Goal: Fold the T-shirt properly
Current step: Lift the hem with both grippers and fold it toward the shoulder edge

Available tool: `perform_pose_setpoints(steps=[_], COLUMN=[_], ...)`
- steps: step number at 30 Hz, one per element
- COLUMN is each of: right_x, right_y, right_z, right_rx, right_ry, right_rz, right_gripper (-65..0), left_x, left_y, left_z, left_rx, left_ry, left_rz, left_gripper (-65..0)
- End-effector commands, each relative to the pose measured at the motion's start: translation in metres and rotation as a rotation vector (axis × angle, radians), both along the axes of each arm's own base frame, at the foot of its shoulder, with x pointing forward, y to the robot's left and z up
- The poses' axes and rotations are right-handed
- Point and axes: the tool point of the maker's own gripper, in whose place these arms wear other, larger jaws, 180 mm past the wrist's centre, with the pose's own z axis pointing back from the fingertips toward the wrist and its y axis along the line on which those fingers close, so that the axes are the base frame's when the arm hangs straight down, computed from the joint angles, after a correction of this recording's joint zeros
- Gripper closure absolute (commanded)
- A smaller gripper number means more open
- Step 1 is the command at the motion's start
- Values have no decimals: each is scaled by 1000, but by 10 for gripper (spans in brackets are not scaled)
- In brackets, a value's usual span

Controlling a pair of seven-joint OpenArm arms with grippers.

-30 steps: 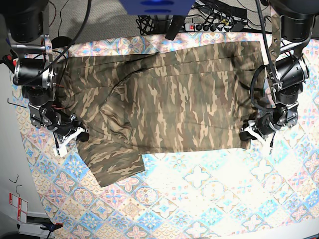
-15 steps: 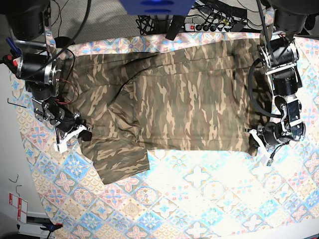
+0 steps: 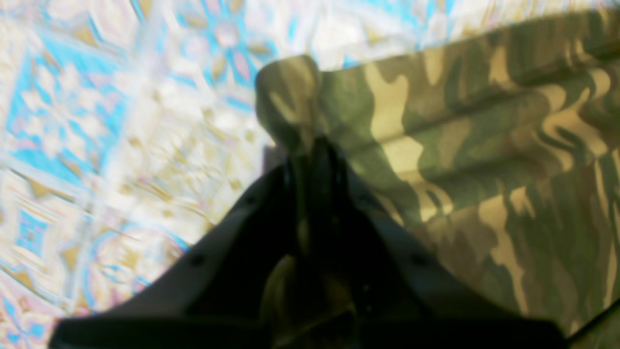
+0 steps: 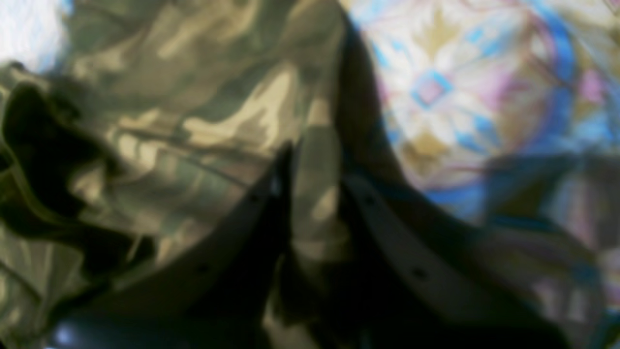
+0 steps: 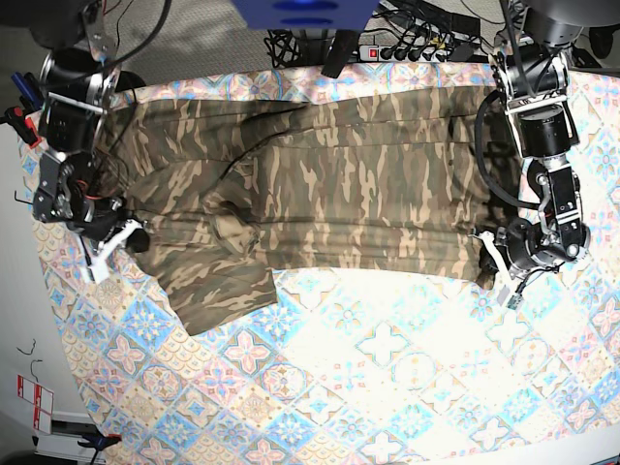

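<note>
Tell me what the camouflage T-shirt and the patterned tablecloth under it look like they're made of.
The T-shirt looks like soft matte woven or knit cloth, likely cotton: it wrinkles and drapes in loose folds. The tablecloth seems a thin printed fabric or possibly coated sheet; it lies flat, and bright patches on it hint at a slight sheen, but that could be lighting.
</note>
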Motion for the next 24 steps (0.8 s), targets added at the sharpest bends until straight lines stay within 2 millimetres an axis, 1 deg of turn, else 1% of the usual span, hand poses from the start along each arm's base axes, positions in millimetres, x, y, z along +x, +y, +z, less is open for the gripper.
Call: perform_pose_setpoints(steps=[1,3,6,7,9,14,17,19,22,24], right_x=[11,6,-3,-7,-14,-35,-46,-51,-64,-74], right_y=[-26,-34,-42,-43,-43,-43,-42,-40,-38,-42], right_z=[26,42,53,54,54,51,55,59,62,63], right_rx=[-74,-132,-196,-210,-235,-280,-312,-334,-363,-375], right_ry=[-61,-72,-54,-41,-22,8,1,-9,-14,-9], right_rz=[-16,0,21,29,47,73,95,111,134,125], right_gripper=[-14,-14,-14,-14,-14,-14,-14,-13,-12,-12], left_x=[13,11,6,5,-2,-22,-33,-38,-51,-60], left_y=[17,17,16,17,17,13,10,9,9,10], left_z=[18,17,12,13,12,22,24,23,15,9], left_rx=[36,36,36,42,58,124,147,150,152,152], left_ry=[-50,-46,-35,-38,-36,-73,-82,-79,-52,-33], left_rz=[24,23,23,20,12,-37,-59,-65,-69,-72], left_gripper=[0,0,0,0,0,0,0,0,0,0])
